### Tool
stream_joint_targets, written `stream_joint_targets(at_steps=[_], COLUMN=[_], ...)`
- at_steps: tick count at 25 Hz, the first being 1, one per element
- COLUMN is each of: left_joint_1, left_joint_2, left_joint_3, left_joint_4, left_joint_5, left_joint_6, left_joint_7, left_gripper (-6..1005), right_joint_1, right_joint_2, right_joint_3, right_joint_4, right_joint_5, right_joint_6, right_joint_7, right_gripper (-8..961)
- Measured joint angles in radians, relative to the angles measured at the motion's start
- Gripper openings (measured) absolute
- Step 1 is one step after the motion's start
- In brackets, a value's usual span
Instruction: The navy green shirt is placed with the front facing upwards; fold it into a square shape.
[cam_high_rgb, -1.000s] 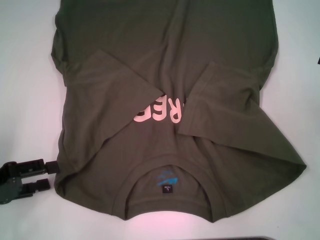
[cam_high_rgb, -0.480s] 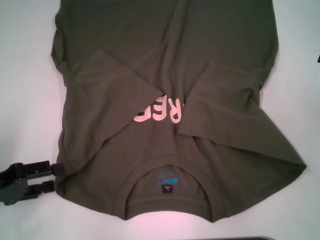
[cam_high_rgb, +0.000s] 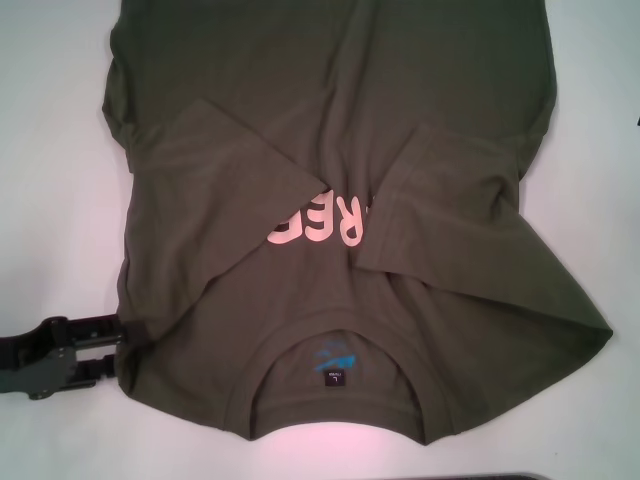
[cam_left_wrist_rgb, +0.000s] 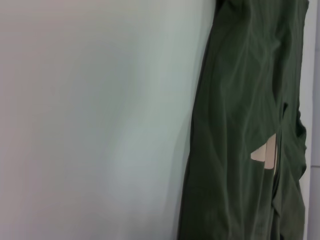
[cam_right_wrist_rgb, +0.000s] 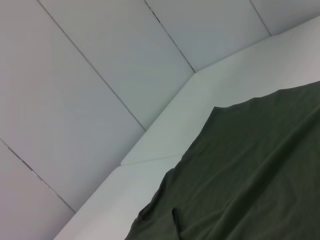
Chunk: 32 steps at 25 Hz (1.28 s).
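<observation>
White table (cam_high_rgb: 50, 150), left gripper (cam_high_rgb: 118, 348) touching shirt (cam_high_rgb: 330, 120)

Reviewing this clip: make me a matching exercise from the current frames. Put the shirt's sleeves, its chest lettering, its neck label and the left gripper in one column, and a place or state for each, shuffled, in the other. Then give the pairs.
Column one:
1. sleeves of the navy green shirt
2. chest lettering
3. neck label
4. left gripper

Column two:
A. blue, inside the collar at the near edge
B. at the shirt's near-left shoulder corner
C. folded inward over the chest
D. pale pink, partly covered by cloth

Pairs: 1-C, 2-D, 3-A, 4-B
</observation>
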Motion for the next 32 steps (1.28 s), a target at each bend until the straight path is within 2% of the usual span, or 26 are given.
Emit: stream_joint_targets(at_steps=[9,15,26,28,32], left_joint_1=[-0.025,-0.033,-0.034,-0.036,-0.037], left_joint_2=[0.004,0.01,0.015,0.018,0.021], left_joint_3=[0.003,0.016,0.016,0.016,0.016], left_joint_4=[0.014,0.015,0.011,0.007,-0.009], left_joint_5=[-0.005,0.001,0.002,0.002,0.002], left_joint_6=[0.018,0.017,0.053,0.078,0.104], left_joint_7=[-0.037,-0.055,-0.058,-0.049,-0.045], left_gripper=[701,520,60,50,34], right_joint_1=[-0.003,-0.001,0.003,0.009,0.021], right_joint_2=[-0.004,-0.007,-0.016,-0.024,-0.053], right_joint_3=[0.007,0.008,-0.003,-0.008,-0.016], right_joint_4=[0.001,0.012,0.015,0.015,0.011], right_joint_5=[0.0,0.0,-0.012,-0.043,-0.131], right_joint_6=[-0.002,0.0,0.0,-0.001,-0.009], right_joint_7=[0.001,0.001,0.012,0.039,0.118], right_gripper=[913,913,914,914,914])
